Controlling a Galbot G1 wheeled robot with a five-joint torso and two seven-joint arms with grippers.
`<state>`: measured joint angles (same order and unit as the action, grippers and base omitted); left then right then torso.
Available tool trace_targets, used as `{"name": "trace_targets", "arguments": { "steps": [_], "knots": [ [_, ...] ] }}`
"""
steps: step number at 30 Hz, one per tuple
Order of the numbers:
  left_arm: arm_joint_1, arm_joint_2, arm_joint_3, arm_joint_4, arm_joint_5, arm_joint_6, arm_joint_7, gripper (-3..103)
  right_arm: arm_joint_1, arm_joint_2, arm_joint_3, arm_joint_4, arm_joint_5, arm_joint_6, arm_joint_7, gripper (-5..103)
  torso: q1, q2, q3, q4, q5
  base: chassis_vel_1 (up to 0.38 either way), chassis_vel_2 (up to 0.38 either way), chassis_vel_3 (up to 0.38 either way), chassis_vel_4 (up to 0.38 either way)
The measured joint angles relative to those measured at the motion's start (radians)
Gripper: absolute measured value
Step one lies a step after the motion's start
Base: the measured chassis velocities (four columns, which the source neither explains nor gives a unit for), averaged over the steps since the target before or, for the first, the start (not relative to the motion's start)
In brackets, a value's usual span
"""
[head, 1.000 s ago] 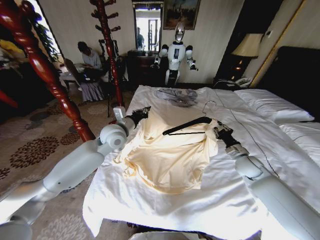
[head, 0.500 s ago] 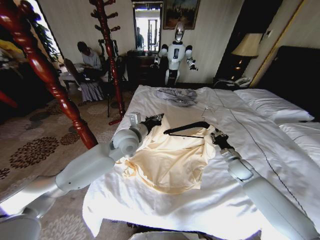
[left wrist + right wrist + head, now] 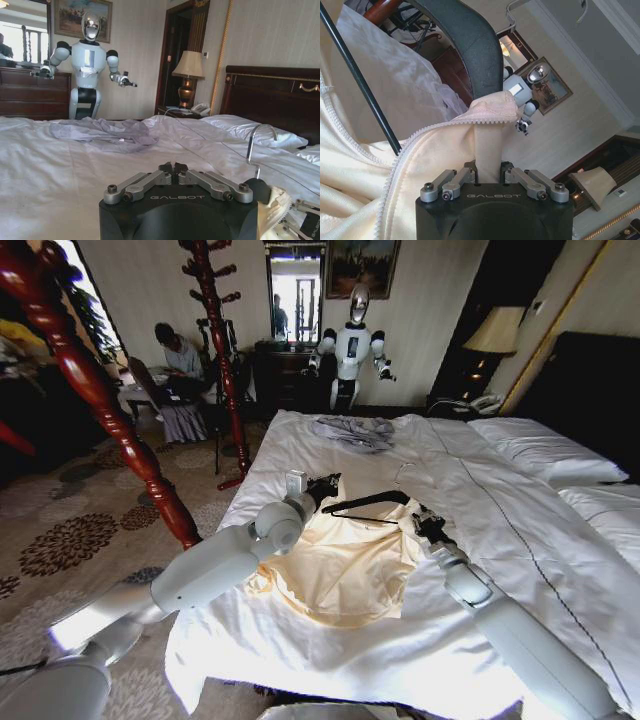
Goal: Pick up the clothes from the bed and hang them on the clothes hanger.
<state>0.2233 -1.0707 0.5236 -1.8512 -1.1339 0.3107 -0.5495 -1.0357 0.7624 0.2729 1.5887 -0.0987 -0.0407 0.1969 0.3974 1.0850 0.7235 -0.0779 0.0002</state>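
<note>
The clothes hanger [image 3: 365, 504] has one end hidden under the clothes [image 3: 345, 565] near the right end effector [image 3: 415, 521].

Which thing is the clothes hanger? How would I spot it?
Find the big white bed. Near its middle lies a cream-yellow shirt, and the clothes hanger sits at the shirt's top edge. It is a thin black triangle with a silver hook, unlike the tall red-brown wooden stand beside the bed.

Both arms reach forward over the bed's near half, the left hand [image 3: 328, 482] with fingers closed together, the right hand [image 3: 415, 521] pinching a fold of cloth.
</note>
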Motion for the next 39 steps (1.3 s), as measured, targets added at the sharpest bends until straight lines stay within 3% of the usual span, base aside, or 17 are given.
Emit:
{"name": "trace_targets", "arguments": {
  "steps": [18,29,39],
  "knots": [
    [0.024,-0.08,0.123,0.021,0.133,0.018,0.004,1,0.024,0.018,-0.074,-0.005,0.049,-0.093,0.025,20,0.0,0.0,0.0,0.0,-0.0001,0.0,0.0,0.0,0.0],
    [0.026,-0.168,0.175,0.046,0.142,0.013,0.0,1,0.022,0.036,-0.081,0.025,0.07,-0.136,0.038,20,0.0,0.0,0.0,0.0,0.0,0.0,0.0,0.0,0.0],
    [0.023,-0.208,0.2,0.068,0.173,0.01,0.007,1,0.021,0.041,-0.088,0.036,0.068,-0.142,0.039,20,0.0,0.0,0.0,0.0002,0.0,0.0,0.0,0.0,0.0]
  ]
}}
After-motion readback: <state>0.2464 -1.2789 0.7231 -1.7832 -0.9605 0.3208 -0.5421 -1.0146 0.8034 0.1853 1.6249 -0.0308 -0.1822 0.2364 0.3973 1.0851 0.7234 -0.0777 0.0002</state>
